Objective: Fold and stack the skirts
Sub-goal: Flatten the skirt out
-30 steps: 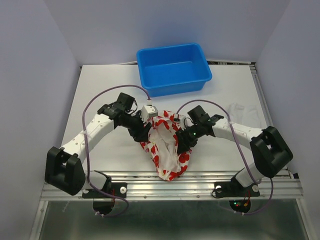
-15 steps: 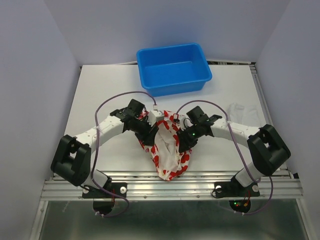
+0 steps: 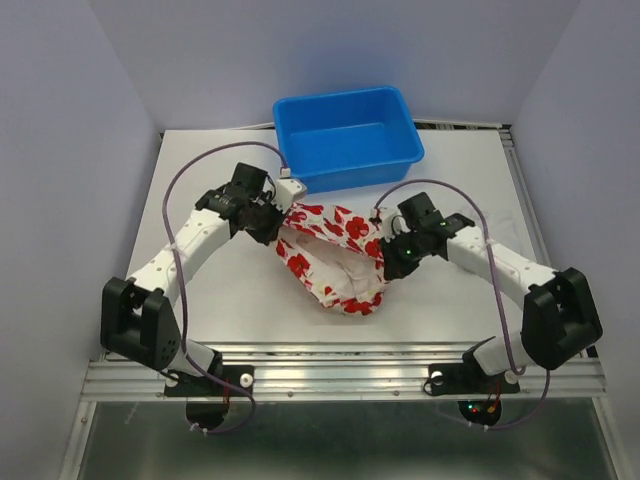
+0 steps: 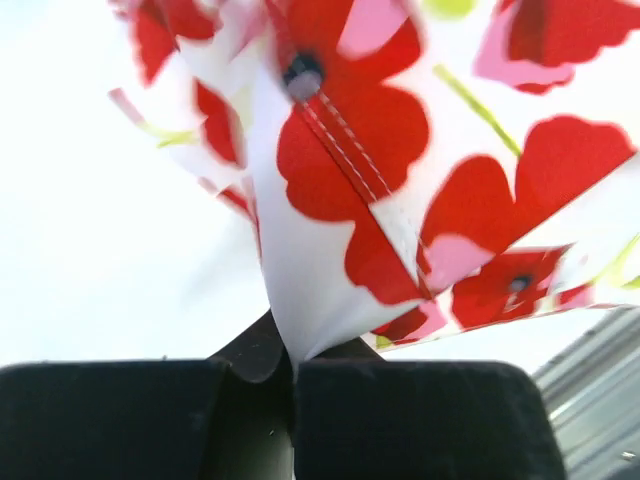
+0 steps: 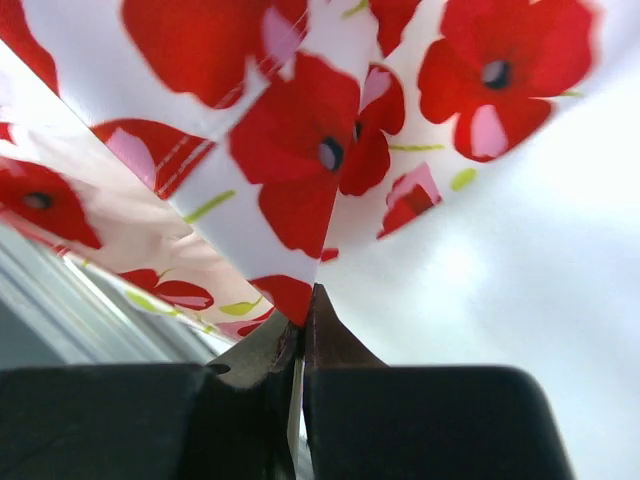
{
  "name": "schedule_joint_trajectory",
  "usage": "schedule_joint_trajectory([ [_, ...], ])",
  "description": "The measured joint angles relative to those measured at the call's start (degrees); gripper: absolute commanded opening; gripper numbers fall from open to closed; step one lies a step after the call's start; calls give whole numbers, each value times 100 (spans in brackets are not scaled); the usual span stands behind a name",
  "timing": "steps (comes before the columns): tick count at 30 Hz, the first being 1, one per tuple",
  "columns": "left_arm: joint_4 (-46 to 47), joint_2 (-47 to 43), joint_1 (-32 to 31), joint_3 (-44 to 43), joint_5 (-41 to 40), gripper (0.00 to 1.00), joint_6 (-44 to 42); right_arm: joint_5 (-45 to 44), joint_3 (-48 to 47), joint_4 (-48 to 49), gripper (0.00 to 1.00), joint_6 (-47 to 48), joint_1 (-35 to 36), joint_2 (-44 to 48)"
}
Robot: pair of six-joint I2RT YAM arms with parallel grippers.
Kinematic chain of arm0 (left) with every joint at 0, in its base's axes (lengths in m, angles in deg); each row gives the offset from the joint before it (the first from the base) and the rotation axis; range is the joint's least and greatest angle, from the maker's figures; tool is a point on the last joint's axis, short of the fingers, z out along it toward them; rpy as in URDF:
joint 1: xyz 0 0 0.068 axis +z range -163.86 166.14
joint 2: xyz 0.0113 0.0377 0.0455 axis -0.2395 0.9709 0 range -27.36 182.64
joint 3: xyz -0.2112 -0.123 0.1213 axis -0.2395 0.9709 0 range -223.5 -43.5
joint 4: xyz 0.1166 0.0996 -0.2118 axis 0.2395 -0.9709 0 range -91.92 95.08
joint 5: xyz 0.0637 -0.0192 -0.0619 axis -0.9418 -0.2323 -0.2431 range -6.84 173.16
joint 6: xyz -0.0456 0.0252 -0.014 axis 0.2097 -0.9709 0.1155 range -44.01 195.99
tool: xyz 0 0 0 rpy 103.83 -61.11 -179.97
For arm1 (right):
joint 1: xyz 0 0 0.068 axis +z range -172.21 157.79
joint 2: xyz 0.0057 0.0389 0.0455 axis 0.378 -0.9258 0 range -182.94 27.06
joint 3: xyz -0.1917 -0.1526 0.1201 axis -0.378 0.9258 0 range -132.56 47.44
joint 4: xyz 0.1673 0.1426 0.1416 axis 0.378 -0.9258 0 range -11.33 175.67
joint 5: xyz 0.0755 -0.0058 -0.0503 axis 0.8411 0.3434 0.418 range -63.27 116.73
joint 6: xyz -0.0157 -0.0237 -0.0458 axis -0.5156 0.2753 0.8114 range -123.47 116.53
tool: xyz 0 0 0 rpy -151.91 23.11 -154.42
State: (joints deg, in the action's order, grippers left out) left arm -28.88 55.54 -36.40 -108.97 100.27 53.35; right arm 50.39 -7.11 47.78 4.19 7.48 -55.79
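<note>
Flowered skirt (image 3: 335,262) sits just in front of the blue tub (image 3: 350,172), slung between the arms and sagging to the counter (image 3: 200,190). Left gripper (image 3: 279,224) is clamped on the cloth edge nearest the tub; right gripper (image 3: 386,262) is clamped on its right end. Likely carrying it toward the tub: keep both pinches shut while lifting it that way.

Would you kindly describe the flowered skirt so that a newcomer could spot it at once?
Start at the blue tub at the far edge of the table and look just nearer. The skirt is stretched between the left claw and right claw, both shut on it. It alone is white cloth printed with red poppies.
</note>
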Motion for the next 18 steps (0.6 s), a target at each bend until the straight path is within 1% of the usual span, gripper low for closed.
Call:
schedule_joint_trajectory([
  [2, -199, -186, -11, -413, -289, 0, -284, -271, -313, -203, 1, 352, -302, 188],
  [4, -352, -422, -125, -892, -640, 0, -610, -551, -699, -341, 1, 699, -444, 374],
  [7, -450, -601, -190, -1526, -1202, 0, -1021, -1069, -1443, -437, 1, 1475, -455, 627],
  [10, -354, -627, -205, -2013, -1674, 0, -1300, -1602, -2295, -474, 0, 2184, -472, 612],
  [11, -337, -623, -214, -2107, -1777, 0, -1353, -1690, -2516, -514, 1, 2345, -498, 581],
  [14, -358, -525, -262, -2643, -2017, 0, -1552, -1961, -3628, -704, 1, 2903, -643, 238],
  [16, -350, -472, -289, -3005, -2039, 0, -1714, -2146, -4118, -710, 1, 3248, -693, 92],
  [18, -352, -511, -326, -3152, -2035, 1, -1915, -2218, -4264, -765, 1, 3510, -702, 107],
])
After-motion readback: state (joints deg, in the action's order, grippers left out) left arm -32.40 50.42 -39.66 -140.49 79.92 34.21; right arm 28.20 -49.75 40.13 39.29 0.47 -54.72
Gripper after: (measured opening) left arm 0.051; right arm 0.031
